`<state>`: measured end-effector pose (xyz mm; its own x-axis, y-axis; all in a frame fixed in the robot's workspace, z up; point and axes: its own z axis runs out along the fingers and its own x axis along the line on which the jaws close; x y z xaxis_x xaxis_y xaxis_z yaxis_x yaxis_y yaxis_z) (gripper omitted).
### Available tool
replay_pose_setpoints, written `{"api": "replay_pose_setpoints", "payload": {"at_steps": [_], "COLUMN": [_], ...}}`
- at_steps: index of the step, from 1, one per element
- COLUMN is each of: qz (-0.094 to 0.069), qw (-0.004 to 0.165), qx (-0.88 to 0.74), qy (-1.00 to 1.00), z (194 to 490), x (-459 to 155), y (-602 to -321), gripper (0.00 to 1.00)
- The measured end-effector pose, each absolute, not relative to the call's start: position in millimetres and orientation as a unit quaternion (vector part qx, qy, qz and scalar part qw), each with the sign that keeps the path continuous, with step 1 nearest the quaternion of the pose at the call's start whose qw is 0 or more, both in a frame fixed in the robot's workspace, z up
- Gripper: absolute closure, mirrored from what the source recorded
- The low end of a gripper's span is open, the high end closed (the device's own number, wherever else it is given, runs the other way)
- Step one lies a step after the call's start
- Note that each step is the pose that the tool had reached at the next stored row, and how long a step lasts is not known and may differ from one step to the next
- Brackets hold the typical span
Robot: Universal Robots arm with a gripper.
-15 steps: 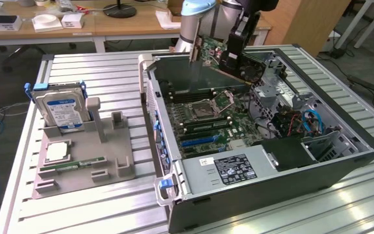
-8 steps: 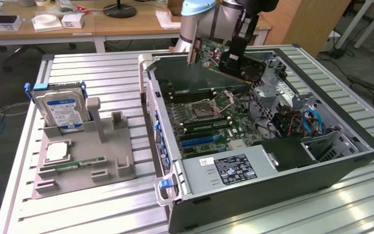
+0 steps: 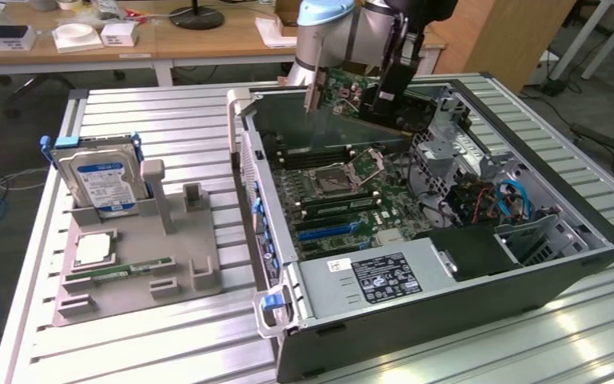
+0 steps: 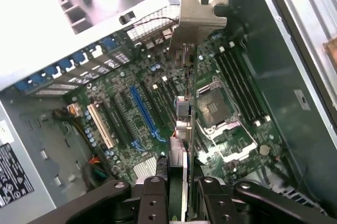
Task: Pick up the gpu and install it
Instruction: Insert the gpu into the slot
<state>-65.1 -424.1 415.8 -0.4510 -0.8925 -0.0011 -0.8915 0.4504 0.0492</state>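
Note:
The gpu is a green-faced card with a silvery end bracket. It hangs tilted in the air over the far end of the open computer case. My gripper is shut on its upper edge. In the wrist view the gpu runs edge-on away from my gripper, with its bracket at the far end. Below it lies the motherboard with a long blue slot and black slots beside it. The card is well above the board and touches no slot.
A grey holder tray on the exterior view's left carries a silver hard drive with a blue label, a green RAM stick and a square chip. Drive cages and blue cables crowd the case's right side. The power supply sits at its near end.

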Motion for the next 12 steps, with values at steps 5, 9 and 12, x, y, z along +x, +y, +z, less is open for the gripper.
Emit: {"api": "replay_pose_setpoints", "payload": {"at_steps": [5, 9, 12], "qz": [-0.021, -0.020, -0.020], "qw": [0.013, 0.014, 0.015], "qx": [0.562, 0.591, 0.613], "qy": [-0.827, -0.806, -0.790], "z": [414.8, 413.5, 412.5], "x": [-65.1, -65.0, -65.1], "y": [-424.1, -424.1, -424.1], "gripper": [0.73, 0.73, 0.73]}}
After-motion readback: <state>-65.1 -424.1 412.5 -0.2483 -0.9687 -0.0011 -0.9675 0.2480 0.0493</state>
